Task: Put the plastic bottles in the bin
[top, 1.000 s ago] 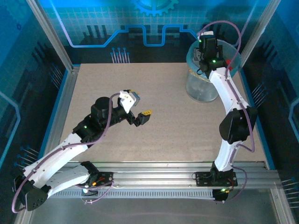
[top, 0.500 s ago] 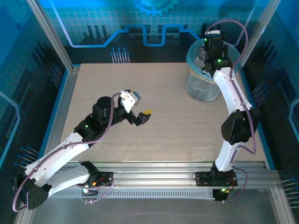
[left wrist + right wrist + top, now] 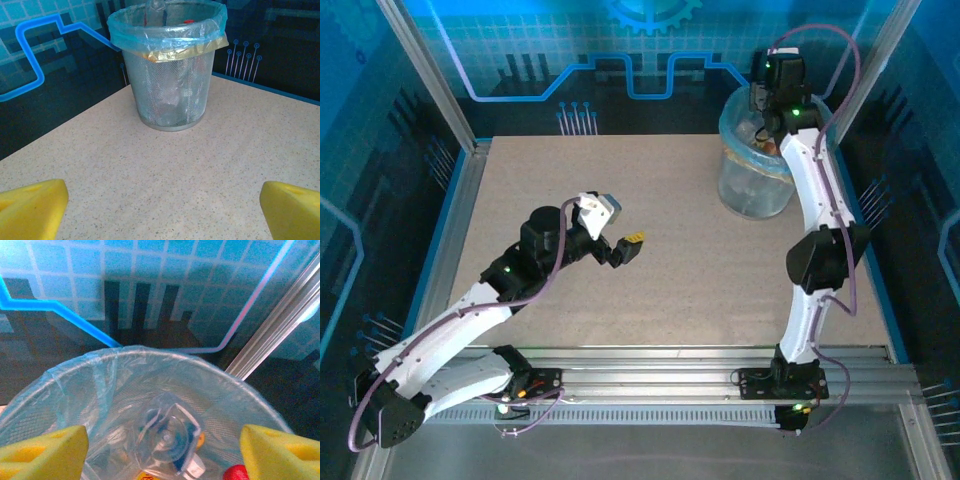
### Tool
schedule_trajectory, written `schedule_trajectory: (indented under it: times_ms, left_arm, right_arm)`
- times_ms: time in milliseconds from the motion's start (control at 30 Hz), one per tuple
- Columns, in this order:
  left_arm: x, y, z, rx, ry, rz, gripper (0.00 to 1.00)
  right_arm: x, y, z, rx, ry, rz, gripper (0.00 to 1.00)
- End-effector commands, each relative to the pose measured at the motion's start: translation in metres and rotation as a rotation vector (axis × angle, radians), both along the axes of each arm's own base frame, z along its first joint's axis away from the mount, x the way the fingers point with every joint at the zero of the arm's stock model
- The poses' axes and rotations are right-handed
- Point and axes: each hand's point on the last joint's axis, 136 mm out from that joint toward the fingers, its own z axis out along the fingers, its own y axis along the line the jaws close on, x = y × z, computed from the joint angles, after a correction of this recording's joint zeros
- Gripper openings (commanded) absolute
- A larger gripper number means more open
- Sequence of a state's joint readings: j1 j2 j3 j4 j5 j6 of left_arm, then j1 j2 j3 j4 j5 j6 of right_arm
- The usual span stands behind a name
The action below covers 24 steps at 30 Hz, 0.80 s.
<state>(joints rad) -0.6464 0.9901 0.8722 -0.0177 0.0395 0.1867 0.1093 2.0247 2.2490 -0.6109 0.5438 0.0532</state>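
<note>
**Bottles Lie in the Lined Bin Beneath a Wide-Open Right Gripper**

The bin [image 3: 125, 354] sits directly below the right gripper [image 3: 162, 447]. Its round mouth spreads past both yellow fingertips [image 3: 45, 452], which stand wide apart with nothing gripped between them. Down inside, the plastic bottles [image 3: 167, 437] rest against the light blue bag. One clear bottle points up toward the gripper, and a red cap [image 3: 235, 474] lies lower and to the right of it.

The bag folds over the rim in a crinkled collar, above a grey wall that looks finely meshed. An aluminium frame post [image 3: 270, 340] rises just beyond the rim, ahead and to the right of the gripper, with the blue-patterned back wall [image 3: 150, 270] close behind.

The left gripper [image 3: 164, 207] hangs well above the table [image 3: 240, 145], its jaws spread wide on nothing. The bin is straight ahead of it and well apart, with bare speckled tabletop in between. The table's far edge passes close behind the bin.
</note>
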Motion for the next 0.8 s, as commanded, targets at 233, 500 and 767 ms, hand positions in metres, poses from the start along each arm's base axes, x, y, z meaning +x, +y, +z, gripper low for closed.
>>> schedule_trajectory:
  times_ms: [233, 500, 767]
  left_arm:
    - [0.004, 0.003, -0.007, 0.029, -0.005, 0.022, 0.99]
    - [0.005, 0.005, -0.002, 0.017, -0.005, 0.037, 0.99]
    - [0.011, 0.010, 0.004, 0.003, -0.018, 0.085, 0.99]
  right_arm:
    - [0.011, -0.011, -0.085, 0.155, 0.226, -0.002, 0.76]
    - [0.002, 0.002, -0.026, 0.199, 0.109, 0.059, 0.78]
    - [-0.013, 0.022, 0.046, 0.198, -0.063, 0.142, 0.67]
